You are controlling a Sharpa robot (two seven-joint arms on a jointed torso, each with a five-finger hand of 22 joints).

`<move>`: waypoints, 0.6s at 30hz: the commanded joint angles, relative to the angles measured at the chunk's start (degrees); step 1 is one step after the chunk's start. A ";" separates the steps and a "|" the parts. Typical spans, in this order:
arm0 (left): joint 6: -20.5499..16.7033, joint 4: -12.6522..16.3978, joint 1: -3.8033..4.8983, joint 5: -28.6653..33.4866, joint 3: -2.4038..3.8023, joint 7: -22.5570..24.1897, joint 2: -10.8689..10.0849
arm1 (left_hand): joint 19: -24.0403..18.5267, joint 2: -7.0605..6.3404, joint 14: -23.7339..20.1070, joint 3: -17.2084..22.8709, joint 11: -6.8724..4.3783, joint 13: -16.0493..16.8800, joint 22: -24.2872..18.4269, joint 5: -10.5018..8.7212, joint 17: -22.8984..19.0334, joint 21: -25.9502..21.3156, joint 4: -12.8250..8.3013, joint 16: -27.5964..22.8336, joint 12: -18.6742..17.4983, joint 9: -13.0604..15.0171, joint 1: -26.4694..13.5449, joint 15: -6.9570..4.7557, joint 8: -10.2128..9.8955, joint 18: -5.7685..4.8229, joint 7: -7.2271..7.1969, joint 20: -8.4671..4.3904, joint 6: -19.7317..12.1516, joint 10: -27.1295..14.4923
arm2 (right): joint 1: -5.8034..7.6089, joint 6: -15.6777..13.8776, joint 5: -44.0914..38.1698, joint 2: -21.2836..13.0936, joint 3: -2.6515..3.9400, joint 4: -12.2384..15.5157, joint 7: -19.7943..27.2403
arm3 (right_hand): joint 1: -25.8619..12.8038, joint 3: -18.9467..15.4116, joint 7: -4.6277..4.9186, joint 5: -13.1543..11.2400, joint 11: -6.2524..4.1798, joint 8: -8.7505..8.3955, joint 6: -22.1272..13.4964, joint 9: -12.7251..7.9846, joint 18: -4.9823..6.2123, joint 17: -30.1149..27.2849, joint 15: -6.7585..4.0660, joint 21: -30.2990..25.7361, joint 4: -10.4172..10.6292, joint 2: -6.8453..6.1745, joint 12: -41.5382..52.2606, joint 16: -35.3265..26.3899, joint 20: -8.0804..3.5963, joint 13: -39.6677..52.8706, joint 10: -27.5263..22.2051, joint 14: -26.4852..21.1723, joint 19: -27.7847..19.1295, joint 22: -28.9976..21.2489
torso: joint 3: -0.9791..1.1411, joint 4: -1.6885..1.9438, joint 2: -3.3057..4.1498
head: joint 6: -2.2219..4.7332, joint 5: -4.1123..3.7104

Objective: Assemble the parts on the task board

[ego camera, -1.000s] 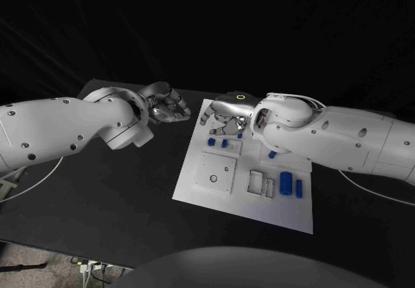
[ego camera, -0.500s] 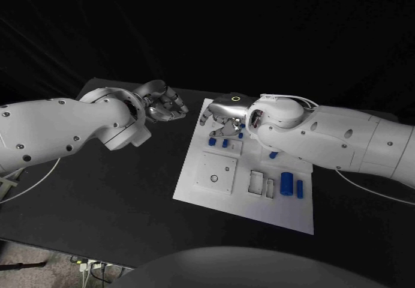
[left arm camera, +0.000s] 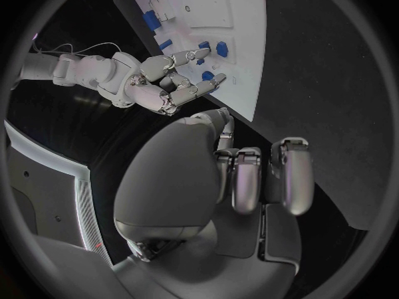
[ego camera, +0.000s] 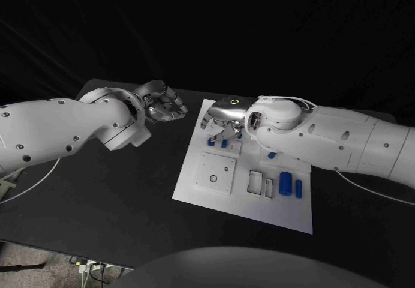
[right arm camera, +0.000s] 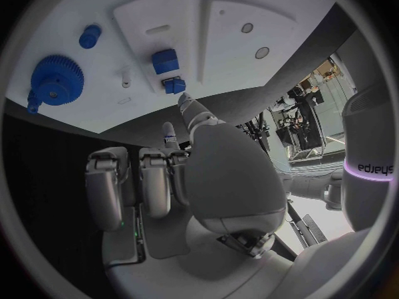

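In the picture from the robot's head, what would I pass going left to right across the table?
Left arm → left robot hand, fingers curled, holding nothing → white task board → right robot hand over the board's far end → blue parts lying on the board → right arm.

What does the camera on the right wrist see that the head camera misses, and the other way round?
Right wrist view alone: a big blue gear standing on the task board, and the underside of the right hand with its fingers curled in.

Head view alone: the left hand held off the board over the black table, and a row of long blue parts at the board's near end.

Both: the white task board, small blue parts on it, and the right hand above its far end.
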 commanded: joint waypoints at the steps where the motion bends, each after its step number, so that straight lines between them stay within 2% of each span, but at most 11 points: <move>1: 0.69 0.01 0.04 -0.07 0.03 -0.05 0.27 | 3.08 -0.54 6.03 0.48 0.25 15.06 13.36 -0.24 15.06 -0.22 -0.01 0.14 0.13 -0.08 0.21 0.02 -0.09 -0.47 0.36 -0.11 0.13 5.96 | -0.35 2.39 -1.92 0.22 0.01 -0.28 0.13 | 0.62 0.13 -0.04 1.96 -0.40 -0.06 -0.50 -0.17 -0.82 15.06 -0.36 0.25 -0.32 -0.02 0.15 0.20 -0.33 15.05 5.97 6.07 6.08 15.09 | -0.07 0.05 -0.03 | 0.00 -0.03; 5: 0.92 -0.04 0.04 -0.07 0.03 -0.09 0.44 | 2.91 -0.52 6.03 0.79 0.26 15.06 13.26 -0.25 15.06 -0.50 -0.04 0.14 0.13 -0.15 0.26 0.03 -0.03 -0.40 0.37 -0.09 0.16 5.96 | -0.77 2.68 -2.10 0.41 0.01 -0.69 0.16 | 0.97 0.33 -0.12 3.68 -0.49 -0.03 -0.64 -0.27 -0.82 15.06 -0.45 0.25 -0.56 -0.02 0.15 0.20 -0.43 15.05 5.97 6.07 6.08 15.09 | -0.08 0.06 -0.06 | 0.00 0.18; 11: 1.15 -0.06 0.03 -0.07 0.03 -0.21 0.66 | 2.82 -0.50 6.03 1.01 0.26 15.06 13.21 -0.26 15.06 -0.65 -0.08 0.14 0.13 -0.19 0.32 0.04 0.00 -0.36 0.37 -0.08 0.15 5.96 | -1.24 1.54 -2.31 0.59 0.01 -1.20 0.05 | 0.75 0.20 0.00 3.67 -0.46 0.07 -0.53 -0.21 -0.82 15.06 -0.45 0.25 -0.48 -0.13 0.15 0.20 -0.45 15.05 5.97 6.07 6.08 15.09 | -0.14 0.07 -0.09 | 0.00 0.57; 18: 1.37 -0.14 0.02 -0.07 0.03 -0.33 0.89 | 2.73 -0.46 6.03 1.31 0.27 15.06 13.17 -0.26 15.06 -0.78 -0.14 0.14 0.13 -0.25 0.43 0.05 0.06 -0.33 0.38 -0.06 0.15 5.96 | -1.60 1.12 -2.46 0.74 0.01 -1.47 -0.41 | 0.17 -0.09 0.28 3.53 -0.26 0.71 0.63 0.37 -0.82 15.06 -0.35 0.25 -0.21 -0.15 0.15 0.20 -0.42 15.05 5.97 6.07 6.08 15.09 | -0.19 0.06 -0.12 | 0.00 0.52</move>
